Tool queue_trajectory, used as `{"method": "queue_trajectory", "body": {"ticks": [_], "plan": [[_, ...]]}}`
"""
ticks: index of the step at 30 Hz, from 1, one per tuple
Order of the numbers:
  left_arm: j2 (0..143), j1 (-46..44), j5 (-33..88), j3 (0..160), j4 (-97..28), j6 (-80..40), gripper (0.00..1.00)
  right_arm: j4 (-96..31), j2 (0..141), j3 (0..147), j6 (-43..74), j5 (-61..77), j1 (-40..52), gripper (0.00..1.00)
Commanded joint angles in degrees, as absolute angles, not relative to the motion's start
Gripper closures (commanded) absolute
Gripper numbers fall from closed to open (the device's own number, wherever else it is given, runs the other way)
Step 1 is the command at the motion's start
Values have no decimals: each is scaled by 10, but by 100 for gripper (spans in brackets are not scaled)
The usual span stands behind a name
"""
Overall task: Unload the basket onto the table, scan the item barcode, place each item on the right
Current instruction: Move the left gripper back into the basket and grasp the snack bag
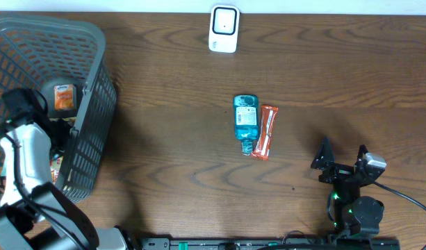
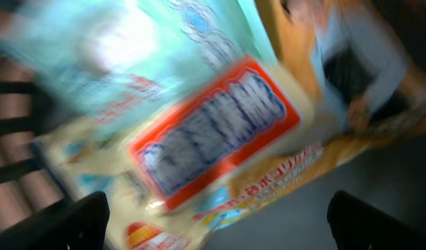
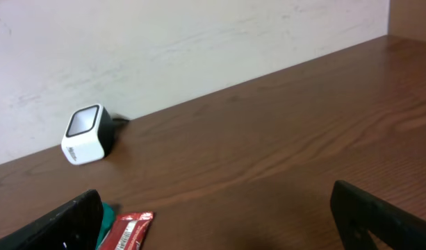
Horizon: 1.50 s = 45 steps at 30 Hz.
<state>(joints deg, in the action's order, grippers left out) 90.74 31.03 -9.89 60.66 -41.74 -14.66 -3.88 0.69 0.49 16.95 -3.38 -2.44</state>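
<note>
The left claw (image 2: 216,232) hangs wide open over the cream snack packet with a red-edged blue label (image 2: 213,135), inside the grey plastic basket (image 1: 94,104). Go down slowly and pinch its middle gently.

Overhead: fixed above, facing straight down, far enough to take in the whole bench (image 1: 199,187), with the basket (image 1: 94,69) at left. Left wrist: down inside the basket, very near blurred snack packets (image 2: 213,132), own fingertips (image 2: 60,222) at the lower corners. Right wrist: low over the bench, facing the back wall (image 3: 164,42). Shared with overhead: the scanner (image 1: 224,29) (image 3: 85,134) and red packet (image 1: 267,132) (image 3: 126,232). Left wrist and overhead share the basket's contents.
</note>
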Motion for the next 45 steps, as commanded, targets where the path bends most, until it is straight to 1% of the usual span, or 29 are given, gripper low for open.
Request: {"method": "queue_trajectory", "body": {"ticks": [1, 11, 12, 13, 14, 15, 16, 17, 18, 23, 27, 33, 40, 45], "plan": [[926, 312, -66, 582, -401, -62, 2, -40, 4, 3, 171, -33, -22, 1], [994, 312, -66, 581, -383, -62, 2, -40, 4, 3, 171, -33, -22, 1], [1001, 312, -66, 581, -383, -62, 12, -40, 4, 3, 171, -33, -22, 1], [1009, 312, -66, 581, -385, -62, 27, -40, 4, 3, 171, -33, -22, 1], [1015, 312, -66, 581, -386, -62, 44, -40, 4, 3, 171, -33, -22, 1], [1020, 312, -66, 581, -387, -62, 57, -40, 4, 3, 171, -33, -22, 1], [1024, 312, -66, 581, -389, -62, 73, -40, 4, 3, 171, -33, -22, 1], [1025, 312, -66, 581, -389, -63, 86, -40, 4, 3, 171, -33, -22, 1], [1024, 312, -66, 581, -389, -63, 92, -40, 4, 3, 171, -33, -22, 1], [1001, 312, -66, 583, -389, -78, 92, -40, 4, 3, 171, -33, -22, 1], [955, 312, -65, 597, -397, -80, 93, -40, 4, 3, 171, -33, -22, 1], [838, 312, -64, 609, -395, -94, 92, -40, 4, 3, 171, -33, -22, 1], [677, 312, -64, 609, -364, -173, 93, -40, 4, 3, 171, -33, -22, 1], [598, 312, -64, 609, -348, -203, 93, -40, 4, 3, 171, -33, -22, 1]]}}
